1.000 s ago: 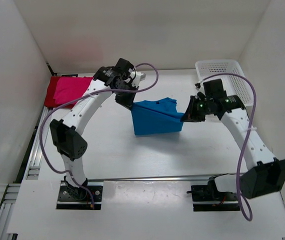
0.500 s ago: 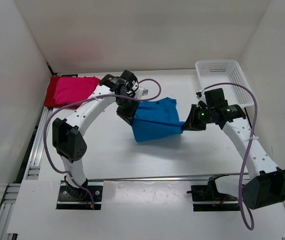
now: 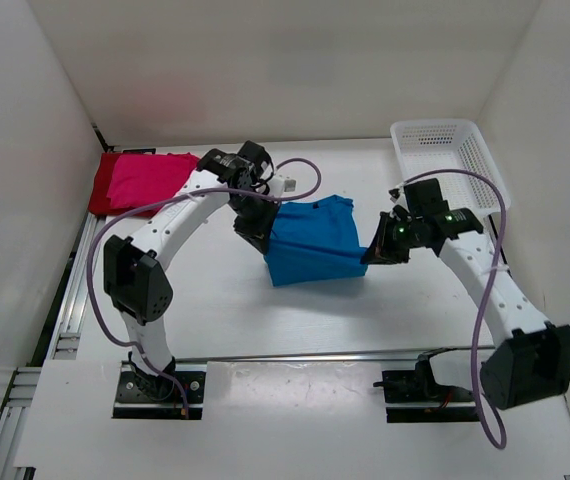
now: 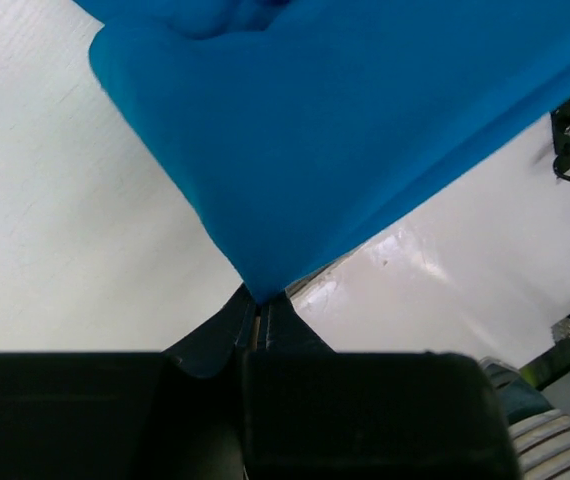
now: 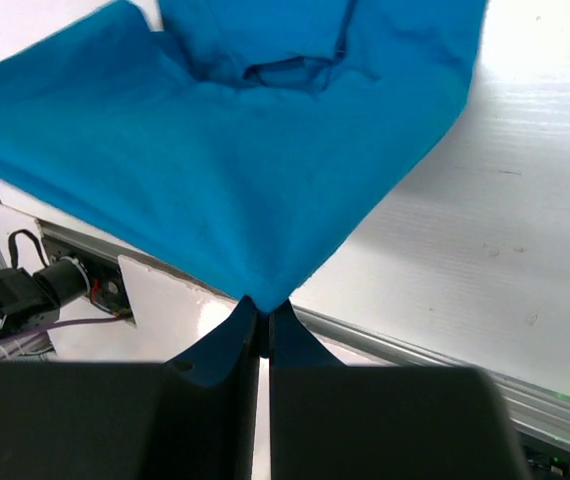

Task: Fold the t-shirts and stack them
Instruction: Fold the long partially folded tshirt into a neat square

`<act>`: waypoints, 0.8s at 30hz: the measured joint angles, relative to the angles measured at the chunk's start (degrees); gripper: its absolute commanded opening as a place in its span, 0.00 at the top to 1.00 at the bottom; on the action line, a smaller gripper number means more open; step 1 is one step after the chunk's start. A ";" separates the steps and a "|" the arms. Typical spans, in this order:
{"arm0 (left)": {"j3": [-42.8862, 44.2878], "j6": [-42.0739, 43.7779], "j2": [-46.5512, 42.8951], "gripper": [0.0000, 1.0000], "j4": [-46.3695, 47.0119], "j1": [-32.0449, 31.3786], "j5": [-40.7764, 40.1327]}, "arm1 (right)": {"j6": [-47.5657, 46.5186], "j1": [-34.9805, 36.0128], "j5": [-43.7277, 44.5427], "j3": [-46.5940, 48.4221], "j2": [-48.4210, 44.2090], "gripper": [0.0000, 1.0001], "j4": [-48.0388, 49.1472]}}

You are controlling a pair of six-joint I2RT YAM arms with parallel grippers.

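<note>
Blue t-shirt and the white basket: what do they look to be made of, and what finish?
Blue t-shirt: soft, matte fabric, probably a cotton-type knit. It sags and creases between its two held corners, and the collar shows a stitched seam.
White basket: looks like rigid moulded plastic, with mesh walls of small openings and a solid rim. It is too small in the top view to tell whether the finish is glossy or matte.

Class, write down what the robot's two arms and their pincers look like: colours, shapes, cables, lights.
Both the left arm and right arm have white links with bulky black joint housings. A thin purple cable loops loosely along each. The left pincer and right pincer each have two black fingers tapering to narrow tips. Small green lights glow near the right wrist.
</note>
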 measured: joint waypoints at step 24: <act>12.48 0.00 13.84 0.90 -0.42 10.84 4.57 | -1.53 -0.35 -0.59 22.38 28.89 1.00 1.92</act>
